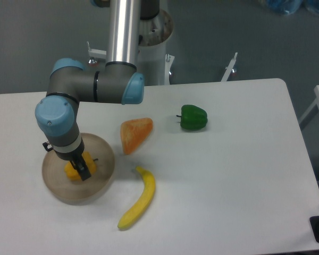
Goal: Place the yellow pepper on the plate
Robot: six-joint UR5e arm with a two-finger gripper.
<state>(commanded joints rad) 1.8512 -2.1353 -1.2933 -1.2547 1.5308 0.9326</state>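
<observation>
Most of the job looks done: fingers (81, 169) are at the yellow pepper (74, 169), within the rim of the plate (103, 170).

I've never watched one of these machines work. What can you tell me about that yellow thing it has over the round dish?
That is the yellow pepper, a small yellow-orange toy-like piece with a smooth, plastic look. Only part of it shows, since the gripper covers its middle; a thin dark stem seems to poke out on its right side. It appears within the rim of the beige plate, near the centre. Whether it rests on the plate or hangs just above it cannot be told, nor whether the fingers grip it.
</observation>
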